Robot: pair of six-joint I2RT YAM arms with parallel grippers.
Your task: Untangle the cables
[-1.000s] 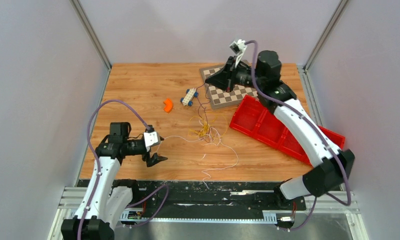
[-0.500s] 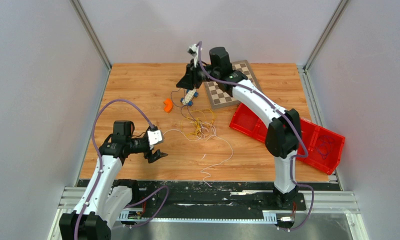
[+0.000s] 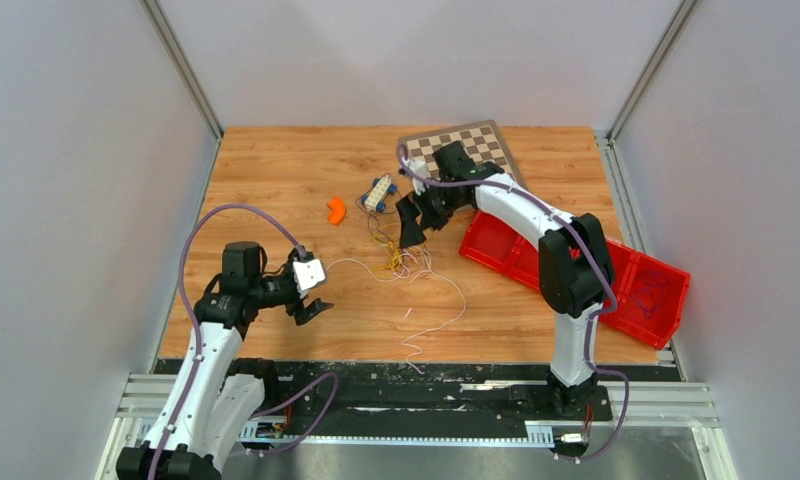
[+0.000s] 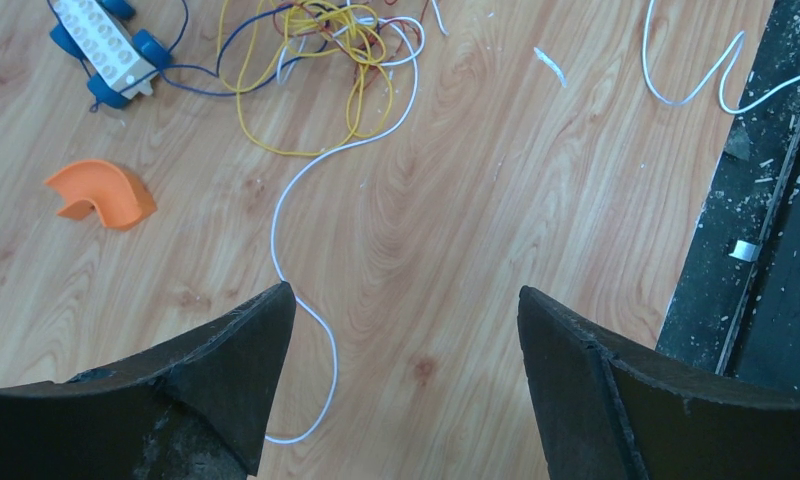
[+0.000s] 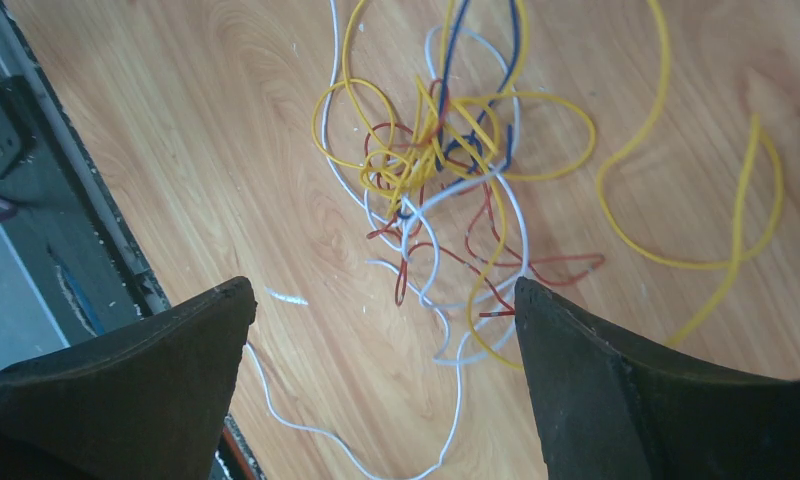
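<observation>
Near edge: a black rail (image 3: 396, 392) runs along the front of the wooden desk (image 3: 276, 170), and both arm bases sit on it.

Left end effector (image 3: 314, 308): low over the near-left part of the desk, pointing right; jaws spread wide with bare wood and a white strand between them in the left wrist view (image 4: 406, 300); nothing is held.

Cables (image 3: 401, 262): on the desk near the middle, well apart from the left end effector except for one white strand. The core is a knot of yellow, red, white and dark blue strands (clearest in the right wrist view (image 5: 426, 160)). One white strand (image 4: 296, 230) leaves the knot and curves toward the left end effector, ending just beside its left finger. A second white strand (image 3: 438, 325) trails from the knot to the near edge, its end reaching the rail. A short white fragment (image 3: 408, 313) lies loose beside it.

Right end effector (image 3: 411, 232): at the far side of the knot, pointing down; jaws stand wide apart and empty, with the knot in view beneath and between the fingers (image 5: 386, 290); whether a fingertip touches a strand cannot be told.

Beyond the knot:
- orange curved piece (image 3: 336, 209), to the left, apart from all strands;
- white wheeled brick toy (image 3: 379, 192) on blue wheels, with a blue strand running from it into the knot;
- red tray (image 3: 566, 265), lying at an angle on the right, partly under the right arm;
- chessboard (image 3: 481, 140), flat at the far edge.
</observation>
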